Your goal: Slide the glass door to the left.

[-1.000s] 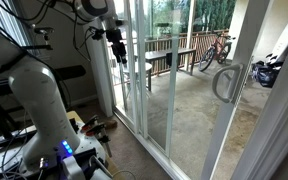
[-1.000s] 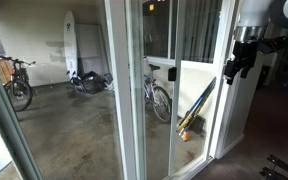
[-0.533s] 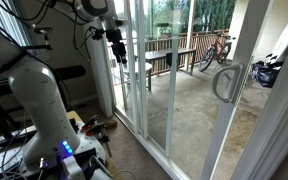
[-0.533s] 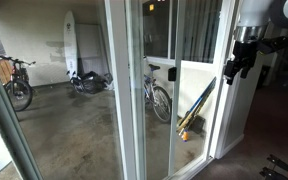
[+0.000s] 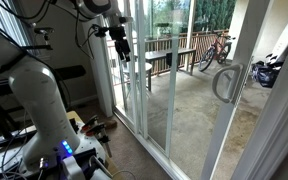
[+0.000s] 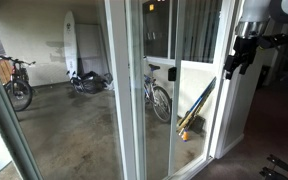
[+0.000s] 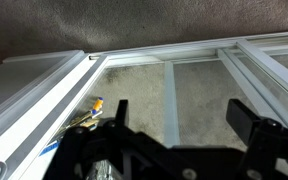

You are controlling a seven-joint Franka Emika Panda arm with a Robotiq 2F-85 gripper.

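The glass door [image 5: 184, 110] is a tall clear panel in a slim white frame, with a grey curved loop handle [image 5: 225, 82] on its upright edge at the right of an exterior view. My gripper [image 5: 119, 47] hangs high up, close to the white-framed panels and well away from the handle. It also shows near a white frame upright in an exterior view [image 6: 234, 62]. In the wrist view the gripper [image 7: 181, 118] is open and empty, looking down through glass at white frame rails [image 7: 170, 90] and a concrete floor. The handle is partly seen at the bottom-left corner of that view.
The white robot base [image 5: 46, 110] stands by the door with cables on the floor. Outside are bicycles [image 6: 156, 95] [image 6: 16, 82] [image 5: 214, 50], a surfboard [image 6: 71, 45], a wooden railing [image 5: 169, 50], and colourful items [image 7: 87, 112] on the floor.
The gripper has risen slightly and shifted a little along the glass. The door has not moved.
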